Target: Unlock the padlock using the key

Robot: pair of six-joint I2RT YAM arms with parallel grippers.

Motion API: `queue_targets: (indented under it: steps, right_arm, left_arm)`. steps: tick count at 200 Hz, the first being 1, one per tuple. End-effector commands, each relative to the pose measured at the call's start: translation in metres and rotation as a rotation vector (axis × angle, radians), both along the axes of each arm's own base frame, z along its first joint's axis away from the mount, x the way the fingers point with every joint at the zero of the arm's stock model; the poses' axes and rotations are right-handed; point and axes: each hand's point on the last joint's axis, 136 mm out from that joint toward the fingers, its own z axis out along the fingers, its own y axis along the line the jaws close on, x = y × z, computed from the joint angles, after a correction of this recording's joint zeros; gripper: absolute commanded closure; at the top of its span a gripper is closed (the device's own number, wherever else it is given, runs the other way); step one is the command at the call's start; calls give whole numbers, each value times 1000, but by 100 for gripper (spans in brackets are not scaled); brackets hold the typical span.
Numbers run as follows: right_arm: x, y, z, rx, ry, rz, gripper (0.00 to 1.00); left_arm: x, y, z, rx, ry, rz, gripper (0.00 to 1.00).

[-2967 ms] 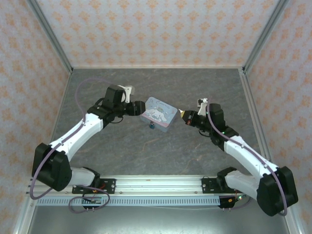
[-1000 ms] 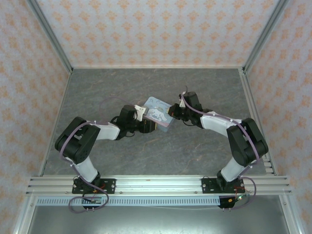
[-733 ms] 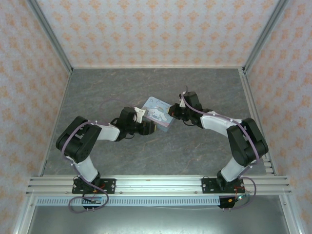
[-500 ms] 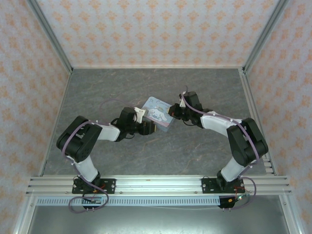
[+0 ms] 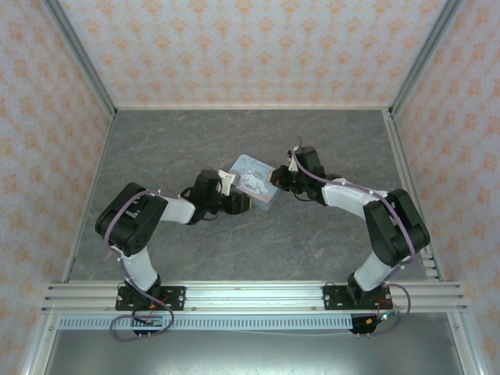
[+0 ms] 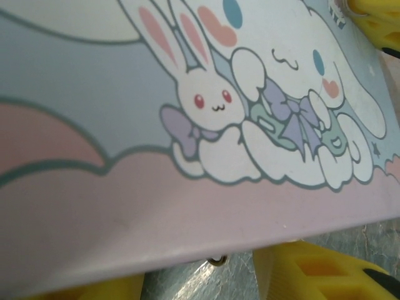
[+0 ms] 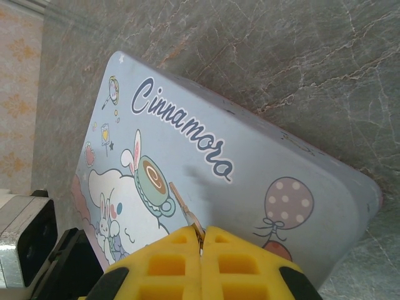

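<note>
Grey marbled tabletop (image 5: 328, 141), with a pale blue cartoon tin (image 5: 254, 176) placed between the two arms. The left claw (image 5: 237, 205) is set at the tin's near left corner. Its yellow fingers (image 6: 306, 275) are seen apart beneath the lid's rim, but whether anything is gripped cannot be told. The right claw (image 7: 200, 240) is pressed closed on the key (image 7: 185, 209), whose thin shaft is held just over the printed lid.
</note>
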Motion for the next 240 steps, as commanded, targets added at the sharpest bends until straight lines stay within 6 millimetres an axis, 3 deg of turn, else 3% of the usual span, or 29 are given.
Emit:
queue_targets:
  steps: [1,161,240]
  right_arm:
    - [-1,-2,-7,4,12,-10,100]
    - [-3,-2,-9,22,29,-24,100]
    - [-4,-2,-14,21,47,-38,100]
  left_arm:
    - [4,-16,8,-40,-4,-34,53]
    - [21,-19,0,0,51,32,66]
    - [30,-22,5,-14,73,65,63]
